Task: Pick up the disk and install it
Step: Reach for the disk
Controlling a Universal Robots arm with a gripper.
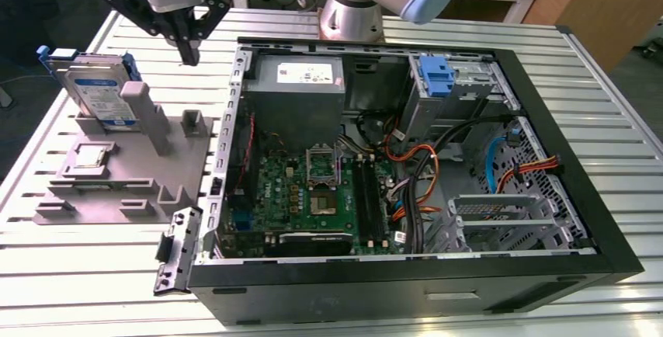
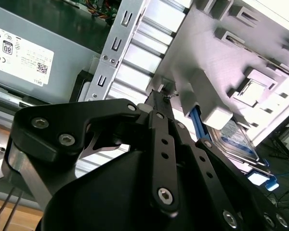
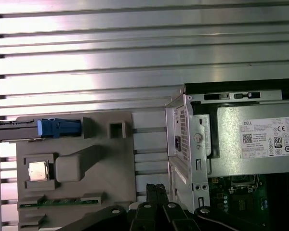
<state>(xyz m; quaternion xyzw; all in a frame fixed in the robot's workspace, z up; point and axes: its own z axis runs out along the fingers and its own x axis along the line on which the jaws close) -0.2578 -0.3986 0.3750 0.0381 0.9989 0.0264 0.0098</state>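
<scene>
Hovering clenched and empty in the exterior view, the end effector [image 1: 189,57] is hanging between the open computer case [image 1: 414,158] and the disk [image 1: 98,92], which is standing on edge in a grey fixture [image 1: 114,182] by the counter [image 1: 93,275] edge at the exterior view's left. In the second wrist view, the disk [image 2: 233,139] is showing partly behind a fixture post [image 2: 209,113]. In the first wrist view, its blue frame [image 3: 58,127] is sitting apart from the fingertips [image 3: 151,192].

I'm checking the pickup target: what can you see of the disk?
The disk is a flat silver-grey hard drive with a white-and-blue label, framed by a blue plastic carrier. It stands on edge in a slot of the grey fixture on the slatted table. Only the fixture touches it; the gripper hangs apart from it.
</scene>
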